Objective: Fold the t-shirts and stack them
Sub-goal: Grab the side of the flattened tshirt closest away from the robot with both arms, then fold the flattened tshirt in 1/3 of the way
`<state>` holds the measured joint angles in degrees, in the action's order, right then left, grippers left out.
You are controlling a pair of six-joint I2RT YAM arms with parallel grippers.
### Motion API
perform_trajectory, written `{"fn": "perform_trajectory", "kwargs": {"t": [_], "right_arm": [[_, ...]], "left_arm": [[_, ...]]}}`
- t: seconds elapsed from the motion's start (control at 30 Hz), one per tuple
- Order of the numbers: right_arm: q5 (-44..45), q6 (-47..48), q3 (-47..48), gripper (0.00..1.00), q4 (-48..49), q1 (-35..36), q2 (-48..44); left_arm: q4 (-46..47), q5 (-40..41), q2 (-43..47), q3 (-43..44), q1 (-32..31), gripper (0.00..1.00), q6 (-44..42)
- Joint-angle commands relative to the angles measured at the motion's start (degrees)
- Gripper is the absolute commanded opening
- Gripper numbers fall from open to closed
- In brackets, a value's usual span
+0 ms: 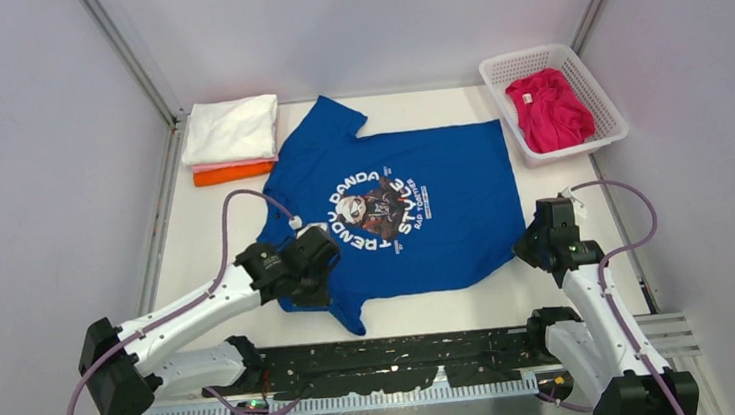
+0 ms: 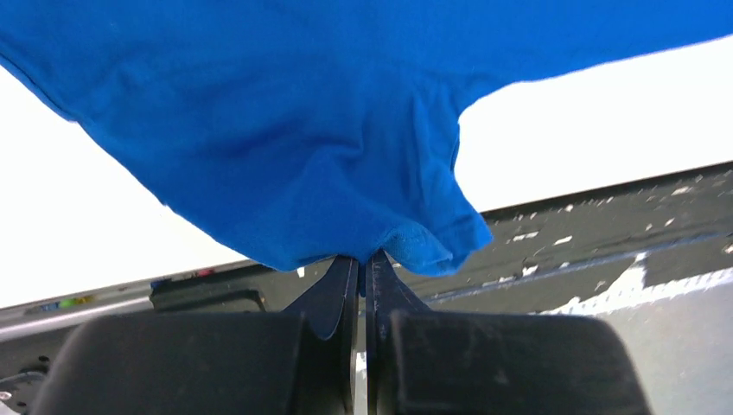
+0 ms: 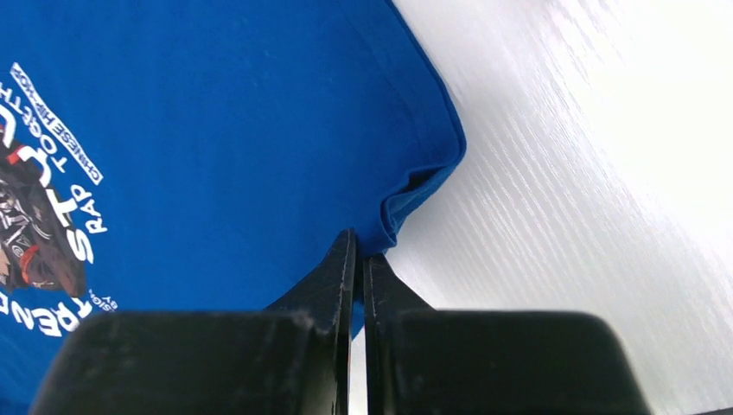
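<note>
A royal blue t-shirt with a white chest print lies spread flat across the middle of the table. My left gripper is shut on its cloth by the near sleeve; the left wrist view shows the blue t-shirt pinched and lifted at the left gripper's tips. My right gripper is shut on the hem corner; the right wrist view shows the blue t-shirt pinched in the right gripper. A folded stack of white, pale pink and orange t-shirts sits at the back left. A magenta t-shirt lies crumpled in the basket.
The white lattice basket stands at the back right corner. Grey walls close in the table on the left, back and right. A black mounting rail runs along the near edge between the arm bases.
</note>
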<state>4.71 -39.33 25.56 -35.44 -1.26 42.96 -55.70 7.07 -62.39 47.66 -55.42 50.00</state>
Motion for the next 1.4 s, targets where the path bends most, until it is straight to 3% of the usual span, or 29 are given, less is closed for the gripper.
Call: {"fn": "perform_trajectory", "kwargs": {"t": [0.0,0.17,0.53,0.9,1.37], "right_arm": [[-0.8,3.4,5.1,0.05,3.4,-0.2,3.2],[-0.2,4.6,9.2,0.05,3.8,-0.1,7.5],[2.0,6.2,16.1,0.05,4.4,-0.2,14.5],[3.0,6.8,19.0,0.05,5.4,-0.3,19.2],[4.2,5.9,22.3,0.05,6.8,-1.1,24.2]], "left_arm": [[5.0,-0.4,-1.7,5.3,6.1,0.0,-7.4],[6.0,-4.7,-5.9,11.1,13.5,0.0,-11.2],[4.8,-4.3,-13.8,23.4,23.1,0.0,-17.2],[11.0,-1.9,-14.9,27.6,26.2,0.0,-27.0],[18.8,-0.8,-23.7,33.7,30.4,0.0,-35.3]]}}
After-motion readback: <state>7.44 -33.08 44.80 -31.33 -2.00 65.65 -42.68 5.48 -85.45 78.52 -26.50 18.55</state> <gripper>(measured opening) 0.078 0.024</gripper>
